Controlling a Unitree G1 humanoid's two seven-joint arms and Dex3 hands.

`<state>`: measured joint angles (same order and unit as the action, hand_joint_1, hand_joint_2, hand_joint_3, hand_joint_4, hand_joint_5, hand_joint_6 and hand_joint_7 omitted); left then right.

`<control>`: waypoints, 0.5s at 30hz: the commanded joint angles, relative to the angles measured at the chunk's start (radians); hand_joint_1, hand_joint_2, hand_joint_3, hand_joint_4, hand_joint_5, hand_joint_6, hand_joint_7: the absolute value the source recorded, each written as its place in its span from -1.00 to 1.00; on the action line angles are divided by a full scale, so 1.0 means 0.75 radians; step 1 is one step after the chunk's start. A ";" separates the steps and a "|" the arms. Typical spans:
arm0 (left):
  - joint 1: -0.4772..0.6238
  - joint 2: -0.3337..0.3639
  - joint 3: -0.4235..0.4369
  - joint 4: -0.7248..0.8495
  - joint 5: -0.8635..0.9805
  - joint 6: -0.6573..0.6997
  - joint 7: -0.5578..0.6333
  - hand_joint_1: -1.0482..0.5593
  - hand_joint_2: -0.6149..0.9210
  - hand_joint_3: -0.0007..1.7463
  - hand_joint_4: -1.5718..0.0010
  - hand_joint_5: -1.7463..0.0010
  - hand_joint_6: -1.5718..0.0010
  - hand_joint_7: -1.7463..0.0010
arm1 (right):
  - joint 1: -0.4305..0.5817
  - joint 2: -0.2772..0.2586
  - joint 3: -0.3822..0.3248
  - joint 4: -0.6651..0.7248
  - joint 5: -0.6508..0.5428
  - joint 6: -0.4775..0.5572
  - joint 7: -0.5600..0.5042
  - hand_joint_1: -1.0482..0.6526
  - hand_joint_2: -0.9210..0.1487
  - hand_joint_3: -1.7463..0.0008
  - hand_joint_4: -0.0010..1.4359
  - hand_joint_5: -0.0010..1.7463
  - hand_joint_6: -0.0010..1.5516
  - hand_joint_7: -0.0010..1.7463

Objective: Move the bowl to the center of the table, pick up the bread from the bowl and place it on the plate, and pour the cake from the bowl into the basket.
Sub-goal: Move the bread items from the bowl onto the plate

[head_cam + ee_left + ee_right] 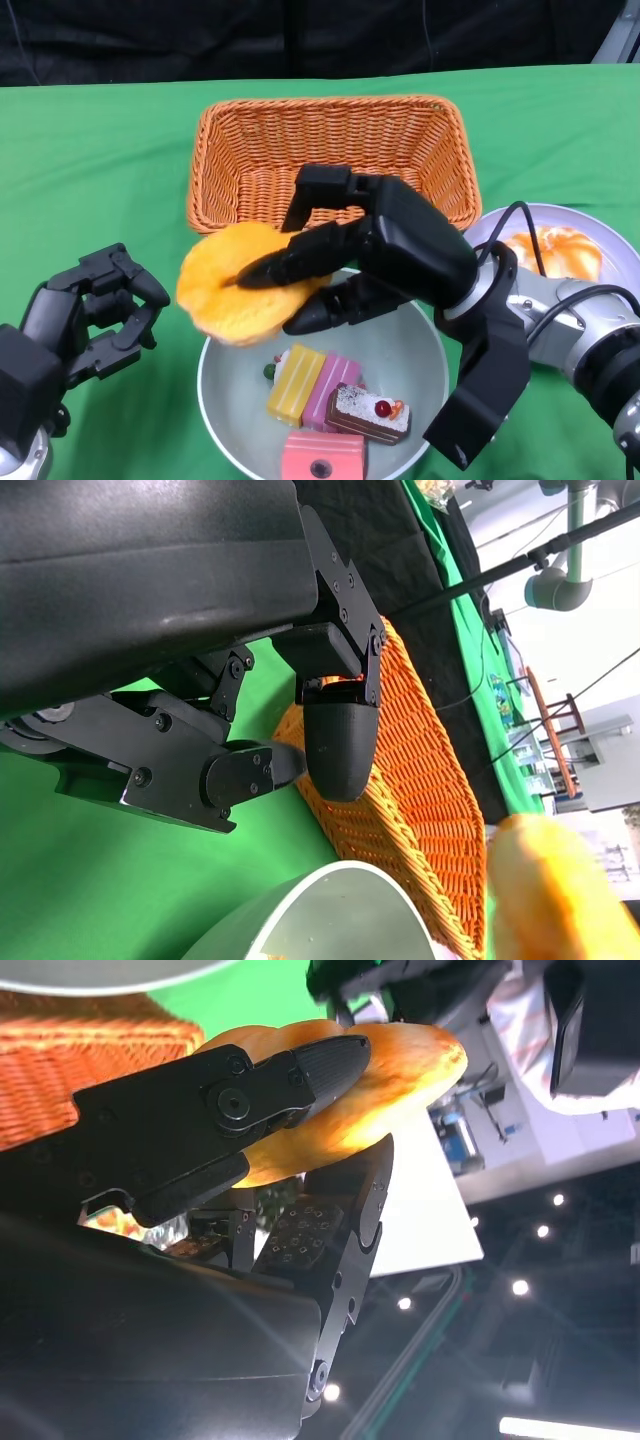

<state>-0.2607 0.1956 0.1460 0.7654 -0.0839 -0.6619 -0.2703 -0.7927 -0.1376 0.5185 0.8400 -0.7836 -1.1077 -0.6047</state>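
While right hand point(330, 265) grips bread point(235, 285), above bowl point(225, 395)

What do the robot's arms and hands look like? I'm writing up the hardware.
Both hands are matte black plastic with blocky, screw-fastened segments and rounded fingertips: the left hand and the right hand. The right forearm is silver metal, with black cables looping over its wrist. One right-hand finger pad is dotted.
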 commanded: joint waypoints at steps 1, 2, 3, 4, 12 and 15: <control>-0.015 0.032 0.010 0.022 0.012 -0.030 0.018 0.19 0.72 0.01 0.07 -0.97 0.05 -0.58 | 0.027 -0.025 -0.052 -0.039 0.000 0.026 -0.049 -0.11 -1.00 0.97 0.06 0.42 0.56 -0.88; -0.020 0.031 0.012 0.031 0.006 -0.036 0.010 0.22 0.69 0.07 0.08 -0.98 0.07 -0.60 | 0.036 -0.030 -0.064 -0.046 -0.003 0.034 -0.064 -0.10 -1.00 0.95 0.08 0.40 0.56 -0.86; -0.023 0.031 0.013 0.038 0.002 -0.040 0.004 0.23 0.67 0.10 0.09 -0.98 0.07 -0.61 | 0.043 -0.032 -0.074 -0.051 -0.007 0.040 -0.074 -0.10 -1.00 0.96 0.11 0.37 0.55 -0.82; -0.029 0.033 0.014 0.050 0.002 -0.044 0.003 0.24 0.66 0.12 0.09 -0.98 0.08 -0.61 | 0.056 -0.048 -0.089 -0.067 -0.025 0.063 -0.104 -0.09 -1.00 0.96 0.12 0.35 0.54 -0.80; -0.059 0.046 0.017 0.106 0.008 -0.055 0.020 0.27 0.64 0.14 0.13 -0.97 0.09 -0.63 | 0.149 -0.120 -0.183 -0.114 -0.017 0.149 -0.213 -0.01 -0.91 1.00 0.14 0.31 0.25 -0.24; -0.064 0.048 0.017 0.114 0.012 -0.053 0.025 0.27 0.64 0.13 0.14 -0.99 0.09 -0.63 | 0.161 -0.130 -0.195 -0.115 -0.020 0.154 -0.231 0.00 -0.92 0.99 0.14 0.30 0.22 -0.19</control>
<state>-0.3010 0.2100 0.1499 0.8407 -0.0821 -0.6926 -0.2682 -0.6796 -0.2211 0.3873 0.7653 -0.8054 -0.9925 -0.7593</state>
